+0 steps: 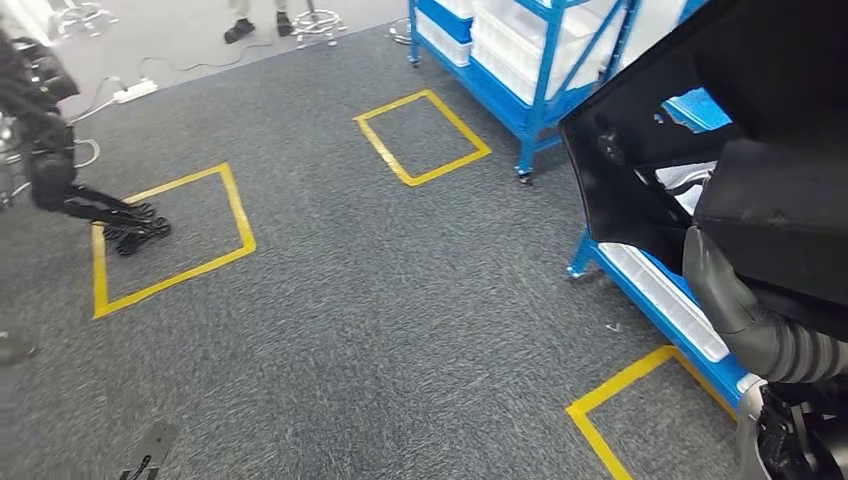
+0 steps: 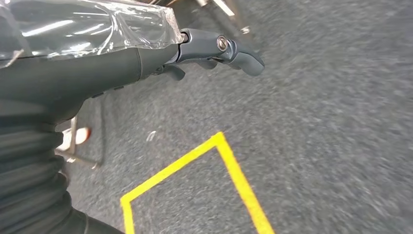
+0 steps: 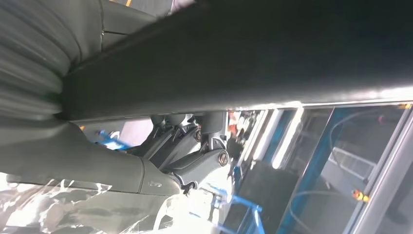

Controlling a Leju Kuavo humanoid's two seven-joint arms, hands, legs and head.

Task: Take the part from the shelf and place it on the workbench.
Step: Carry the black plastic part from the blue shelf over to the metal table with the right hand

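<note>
1. The blue shelf (image 1: 545, 75) at about one o'clock in the head view carries white bins (image 1: 520, 35) on its tiers; what lies inside them cannot be made out.
2. A second blue rack (image 1: 665, 310) runs along the right, at about four o'clock, with a long white tray (image 1: 665, 295) on its low tier. Its contents cannot be read either, and the part covers most of the rack.
3. The part (image 1: 700, 110), a large black panel with a glossy face and an angled edge, fills the two-to-three o'clock area of the head view, raised off the carpet and in front of the rack.
4. The right hand (image 3: 195, 156) is under the part in the right wrist view, its dark fingers (image 3: 170, 136) curled up against the black surface, gripping it. Its grey thumb (image 1: 730, 290) is pressed to the part's lower edge in the head view.
5. The left hand (image 2: 214, 51) hangs over the grey carpet (image 1: 380, 300), fingers loosely bent and apart, with nothing in them.
6. Yellow tape squares (image 1: 422, 137) mark the carpet at twelve, nine and five o'clock.
7. At nine o'clock, dark legs and feet of another robot (image 1: 95, 205) are cut off by the frame edge. At eleven o'clock a person's shoes (image 1: 255, 28) and a stool base (image 1: 315, 25) are cropped at the top.
</note>
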